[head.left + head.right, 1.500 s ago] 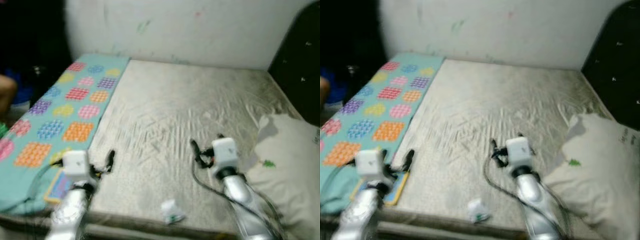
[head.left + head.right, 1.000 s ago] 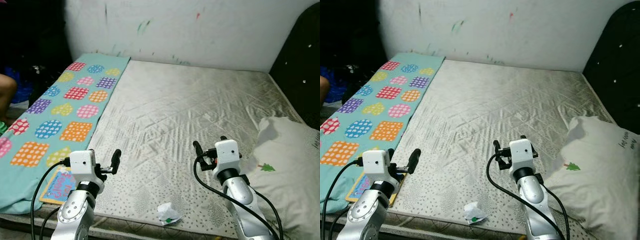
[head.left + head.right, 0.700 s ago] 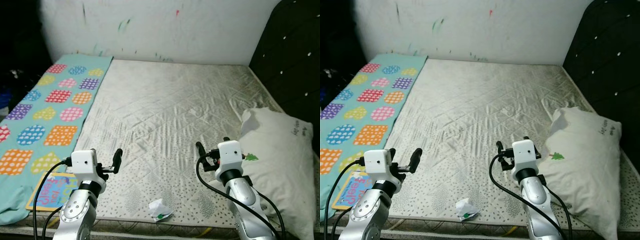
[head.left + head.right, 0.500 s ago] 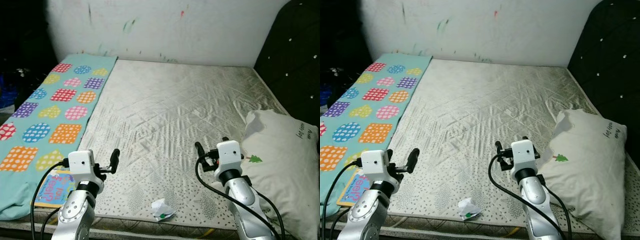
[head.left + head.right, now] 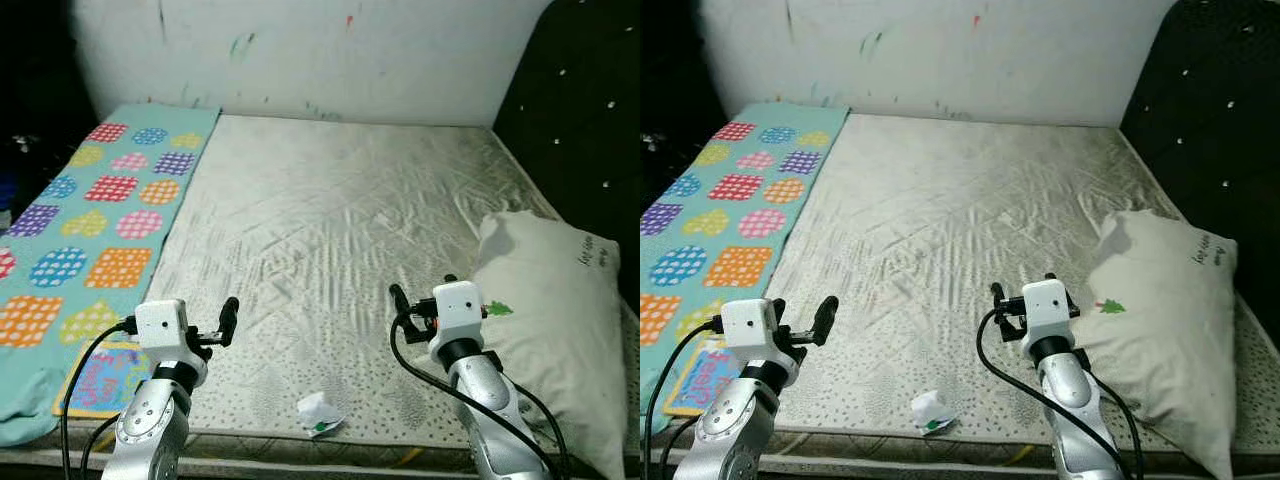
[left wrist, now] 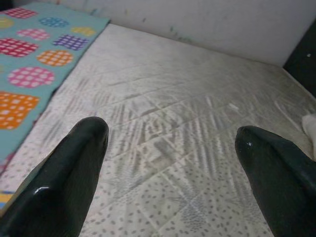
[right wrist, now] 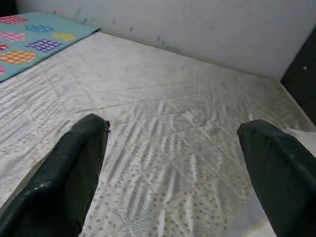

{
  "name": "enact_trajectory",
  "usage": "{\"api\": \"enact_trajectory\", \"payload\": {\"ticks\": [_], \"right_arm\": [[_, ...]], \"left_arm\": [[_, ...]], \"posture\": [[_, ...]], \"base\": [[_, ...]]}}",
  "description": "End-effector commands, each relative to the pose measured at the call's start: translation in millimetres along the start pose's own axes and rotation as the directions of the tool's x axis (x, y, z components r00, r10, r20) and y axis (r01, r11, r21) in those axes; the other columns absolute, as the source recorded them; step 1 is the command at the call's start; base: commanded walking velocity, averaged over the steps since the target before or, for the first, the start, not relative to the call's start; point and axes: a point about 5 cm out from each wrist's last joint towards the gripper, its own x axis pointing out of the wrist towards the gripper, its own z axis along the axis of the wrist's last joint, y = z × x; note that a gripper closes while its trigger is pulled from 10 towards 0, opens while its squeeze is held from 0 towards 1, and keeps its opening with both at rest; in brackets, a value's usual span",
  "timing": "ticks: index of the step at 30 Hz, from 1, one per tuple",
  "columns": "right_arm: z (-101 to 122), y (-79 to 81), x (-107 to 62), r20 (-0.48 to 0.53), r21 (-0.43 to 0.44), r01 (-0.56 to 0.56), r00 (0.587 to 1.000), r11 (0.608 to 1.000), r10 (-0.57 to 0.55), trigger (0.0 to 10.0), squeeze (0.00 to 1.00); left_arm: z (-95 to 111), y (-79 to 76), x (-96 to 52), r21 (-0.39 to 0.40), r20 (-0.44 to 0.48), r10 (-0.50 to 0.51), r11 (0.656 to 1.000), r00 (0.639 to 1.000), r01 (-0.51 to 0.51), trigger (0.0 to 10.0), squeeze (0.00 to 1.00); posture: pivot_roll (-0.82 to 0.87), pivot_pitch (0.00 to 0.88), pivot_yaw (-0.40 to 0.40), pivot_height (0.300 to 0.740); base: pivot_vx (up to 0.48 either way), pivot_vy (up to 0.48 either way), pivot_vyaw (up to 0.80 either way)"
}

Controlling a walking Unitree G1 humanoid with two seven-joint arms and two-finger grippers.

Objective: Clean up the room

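Nearest the robot, at the front edge of the mattress (image 5: pixel 330 200), lies a crumpled white wrapper (image 5: pixel 318 413) with a green spot, between the two arms and lower than both. The left gripper (image 6: pixel 168 163) hangs above the front left part of the bed with its jaws spread wide and empty; the right gripper (image 7: pixel 173 168) does the same beside the pillow (image 5: pixel 545 320), also wide and holding nothing. Just beside the left arm, a children's book (image 5: pixel 103 380) rests on the near end of the patterned teal mat (image 5: pixel 90 220).

The wrapper looks like the first thing to clear. To take it well, either gripper should drop low and come straight down over the crumple, closing around its bulk rather than a loose corner, since thin paper may slip or slide on the smooth sheet.

Farther off, the mattress runs bare to the marked white wall (image 5: pixel 330 50), with a dark padded headboard (image 5: pixel 590 120) on the right.
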Motion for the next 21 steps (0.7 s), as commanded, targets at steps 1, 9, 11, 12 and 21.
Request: {"api": "enact_trajectory", "payload": {"ticks": [1, 9, 11, 12, 21], "right_arm": [[1.5, 0.9, 1.8, 0.001, 0.003, -0.007, 1.000, 1.000, 0.007, 10.0, 0.00], [0.8, 1.9, 1.8, 0.000, 0.004, -0.007, 1.000, 1.000, 0.007, 10.0, 0.00], [0.8, 2.0, 1.7, 0.000, 0.004, -0.008, 1.000, 1.000, 0.008, 10.0, 0.00], [0.8, 2.0, 1.7, 0.000, 0.004, -0.008, 1.000, 1.000, 0.008, 10.0, 0.00], [1.0, 1.9, 1.4, -0.001, 0.005, -0.008, 1.000, 1.000, 0.008, 10.0, 0.00]], "left_arm": [[-1.2, 1.1, 0.7, 0.002, -0.014, 0.005, 1.000, 1.000, -0.005, 10.0, 0.00], [-1.9, 1.7, 0.7, 0.008, -0.017, 0.005, 1.000, 1.000, -0.004, 10.0, 0.00], [-1.7, 1.5, 0.6, 0.008, -0.016, 0.003, 1.000, 1.000, -0.003, 10.0, 0.00], [-1.8, 1.5, 0.6, 0.008, -0.016, 0.003, 1.000, 1.000, -0.003, 10.0, 0.00], [-2.6, 1.5, 0.2, 0.007, -0.025, 0.007, 1.000, 1.000, -0.007, 10.0, 0.00]], "posture": [[-0.13, 0.000, -0.028, 0.740], [-0.13, 0.000, -0.026, 0.740], [-0.13, 0.000, -0.024, 0.740], [-0.13, 0.000, -0.024, 0.740], [-0.13, 0.000, -0.029, 0.740]], "base": [[0.000, 0.480, 0.00], [0.000, 0.433, 0.00], [0.000, 0.366, 0.00], [0.000, 0.330, 0.00], [0.000, 0.027, 0.00]]}}
